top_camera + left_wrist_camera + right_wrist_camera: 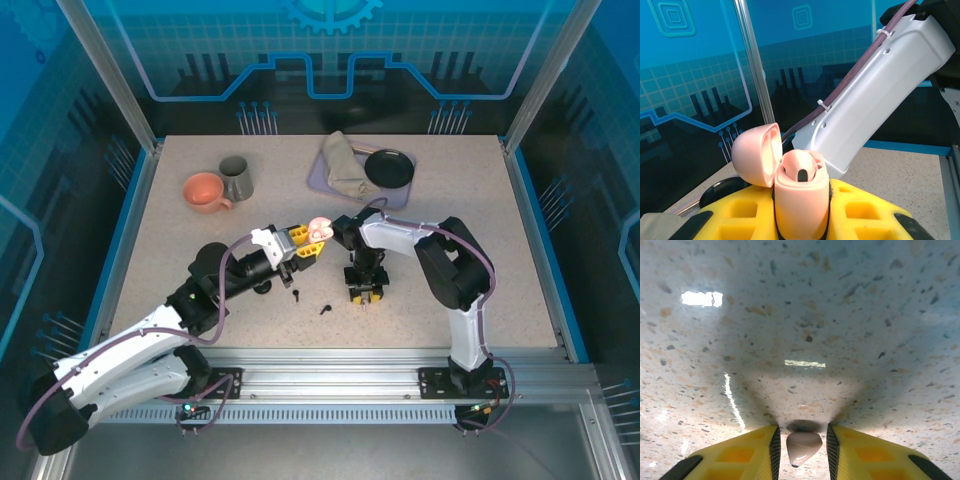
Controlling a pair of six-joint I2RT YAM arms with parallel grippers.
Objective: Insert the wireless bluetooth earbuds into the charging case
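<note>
Clamping the pink charging case (800, 197) upright with its lid swung open, the left gripper (310, 243) hangs above the worktop (480, 250). The right gripper (802, 452) points straight down at the worktop, a pale earbud (802, 444) between its fingers; whether they press on it I cannot tell. A black earbud (325, 309) lies just to its left, a second black earbud (297, 295) farther left.

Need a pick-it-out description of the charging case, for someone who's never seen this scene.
Look at the middle of the speckled table. There the left gripper holds the charging case clear of the surface. It is the only pale pink rounded shell there, lid hinged open.
</note>
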